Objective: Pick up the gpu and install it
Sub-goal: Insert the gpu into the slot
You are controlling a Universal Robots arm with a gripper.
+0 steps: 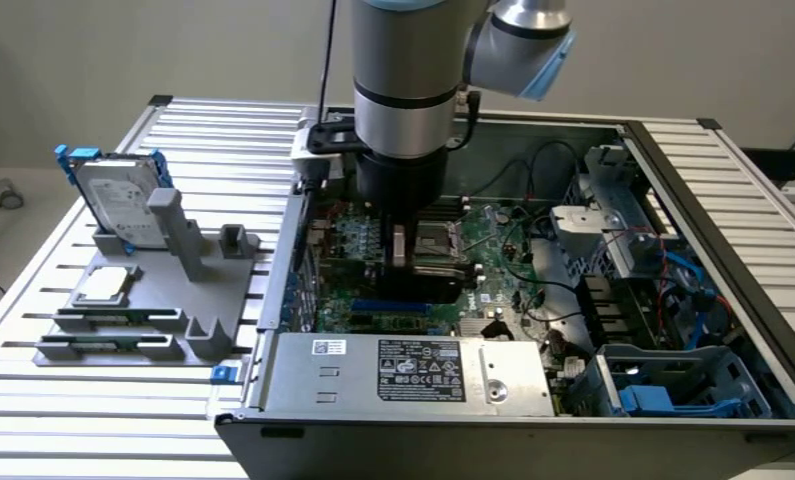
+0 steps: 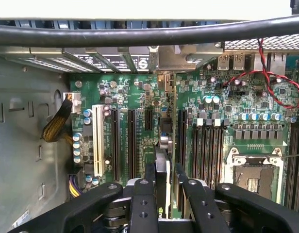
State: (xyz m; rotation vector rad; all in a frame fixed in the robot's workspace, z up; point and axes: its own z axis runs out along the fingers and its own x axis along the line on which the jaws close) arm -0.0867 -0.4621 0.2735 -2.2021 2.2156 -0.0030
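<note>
Black shroud, green board: the gpu [image 1: 421,285] hangs on edge inside the open computer case [image 1: 717,200], over the motherboard [image 2: 135,97], near the centre of the exterior view.
End effector: the end effector [image 2: 164,177] is closed on the gpu's upper edge, with one finger on each face of the card.
Seating: the card runs in line with the long expansion slots [image 2: 131,141]. I cannot tell whether its lower edge touches one.
Handling: probably light and stiff, but fragile. The board should not be bent or twisted, and its contacts are best left untouched.
Where to hold: the flat faces near the top edge seem the safest grip, as now. The grip is nearer one end of the card, so it may not hang level.
Hazards: a thick black cable [image 2: 140,34] and a red-and-black twisted wire [image 2: 280,82] lie close by. The bare processor socket [image 2: 251,177] is just beside the card's path.
Surface: slatted aluminium [image 1: 50,400]. At 9 o'clock from the case, a grey fixture [image 1: 170,290] carries the hard drive [image 1: 114,200] and the processor chip [image 1: 101,285].
Case front: a silver power supply [image 1: 411,370] sits at 6 o'clock.
Room: a plain pale wall [image 1: 104,50] stands at 12 o'clock.
</note>
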